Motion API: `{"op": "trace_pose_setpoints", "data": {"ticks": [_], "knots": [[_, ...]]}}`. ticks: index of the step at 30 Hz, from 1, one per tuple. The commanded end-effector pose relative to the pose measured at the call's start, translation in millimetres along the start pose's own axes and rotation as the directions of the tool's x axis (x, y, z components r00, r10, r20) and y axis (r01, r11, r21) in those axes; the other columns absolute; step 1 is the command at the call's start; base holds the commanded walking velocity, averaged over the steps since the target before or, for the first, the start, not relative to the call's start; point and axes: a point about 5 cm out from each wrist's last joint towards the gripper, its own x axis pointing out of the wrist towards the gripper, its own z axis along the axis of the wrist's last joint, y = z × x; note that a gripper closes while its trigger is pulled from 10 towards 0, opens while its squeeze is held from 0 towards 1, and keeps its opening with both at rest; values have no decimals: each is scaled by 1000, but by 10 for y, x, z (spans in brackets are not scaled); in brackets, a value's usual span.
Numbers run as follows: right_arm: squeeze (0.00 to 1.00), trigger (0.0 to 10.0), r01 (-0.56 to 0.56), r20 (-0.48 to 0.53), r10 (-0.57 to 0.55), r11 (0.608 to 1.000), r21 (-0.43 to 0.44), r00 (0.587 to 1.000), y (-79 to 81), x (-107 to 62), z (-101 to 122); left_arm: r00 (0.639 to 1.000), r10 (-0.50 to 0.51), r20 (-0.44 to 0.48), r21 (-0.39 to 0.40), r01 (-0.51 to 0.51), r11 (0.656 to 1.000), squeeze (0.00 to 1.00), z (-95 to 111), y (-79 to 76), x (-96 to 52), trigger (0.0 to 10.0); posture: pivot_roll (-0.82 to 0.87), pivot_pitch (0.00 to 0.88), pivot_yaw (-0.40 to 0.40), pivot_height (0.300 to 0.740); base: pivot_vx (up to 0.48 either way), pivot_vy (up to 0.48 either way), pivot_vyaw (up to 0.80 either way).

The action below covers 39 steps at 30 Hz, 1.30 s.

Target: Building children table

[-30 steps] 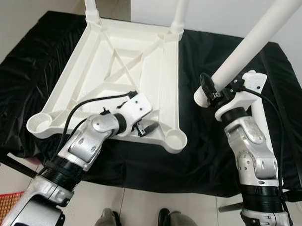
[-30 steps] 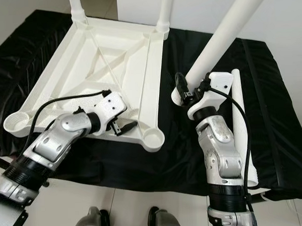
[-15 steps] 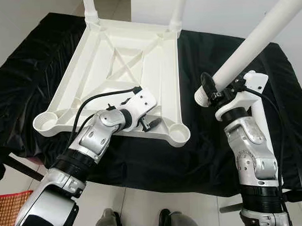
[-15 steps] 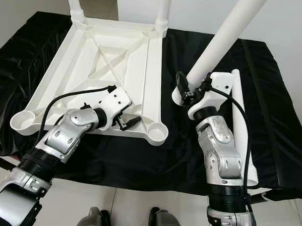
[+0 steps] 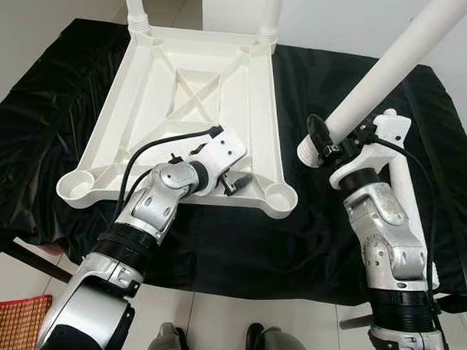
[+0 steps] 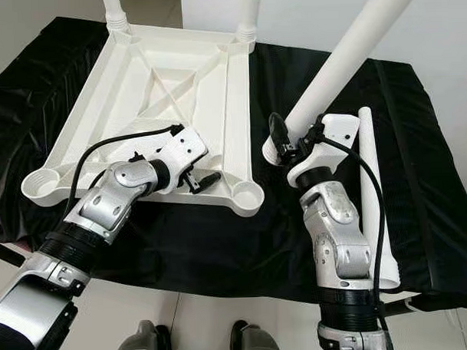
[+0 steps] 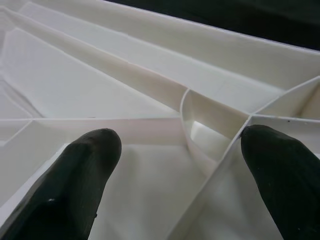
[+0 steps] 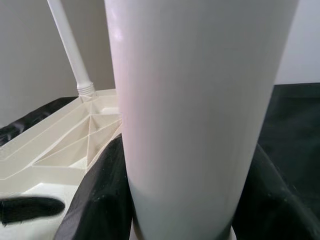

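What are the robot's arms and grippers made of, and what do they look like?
Both arms are jointed silver metal segments with black ribbed collars. Each ends in a white wrist block and two long black fingers: left gripper, right gripper. Thin black cables loop along the outside of each forearm.

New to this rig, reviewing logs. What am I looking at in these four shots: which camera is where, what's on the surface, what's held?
It is a humanoid robot with two silver arms, each ending in a two-fingered black tool. The two wide shots come from a stereo camera in its head, looking down. The two close shots come from cameras on the wrists, looking along the fingers.

On a black cloth lies an upside-down white table top, with two legs already standing in its far corners. The near corner socket is empty.

The left tool is open, its fingers spread over the ribbed underside at the near edge. The right tool is shut on a white table leg, held tilted. Another leg lies on the cloth beside that arm.
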Motion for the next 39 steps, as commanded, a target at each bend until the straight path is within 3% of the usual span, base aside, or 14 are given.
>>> {"op": "trace_pose_setpoints", "data": {"ticks": [1,3,5,9,12,20,27,33,39], "knots": [[0,10000,-1,-9,1,1000,-13,1000,-16,-47,9,992,112,54,-25,-110,994,0,69,53,-56,10000,18,167,-13,740,0,0,0],[0,10000,-11,-22,11,999,-41,1000,-24,-81,-4,993,26,119,-77,-17,997,0,131,-16,-123,10000,18,167,-13,740,0,0,0],[0,10000,-11,-22,11,999,-41,1000,-24,-81,-4,993,26,119,-77,-17,997,0,131,-16,-123,10000,18,167,-13,740,0,0,0],[0,10000,-58,-38,55,996,-65,998,-2,-143,-37,969,-46,244,-164,88,982,0,218,-105,-272,10000,24,175,-23,740,0,0,0],[0,10000,-75,-40,73,996,-39,997,12,-185,-56,957,-77,279,-185,133,974,0,219,-167,-353,10000,29,180,-31,740,0,0,0],[0,10000,-92,-58,94,995,23,994,-21,-288,-103,948,-103,301,-193,167,967,0,243,-297,-467,10000,36,186,-45,740,0,0,0],[0,10000,-132,-71,132,991,9,989,-16,-321,-101,939,-156,306,-180,218,959,0,271,-428,-525,10000,33,185,-49,740,0,0,0],[0,10000,-266,-132,271,962,58,953,136,-408,-197,944,-207,257,-148,250,957,0,186,-583,-547,10000,34,185,-51,740,0,0,0],[0,10000,-311,-146,322,946,93,935,192,-439,-218,945,-200,261,-164,247,955,0,206,-581,-572,10000,37,188,-55,740,0,0,0]]}}
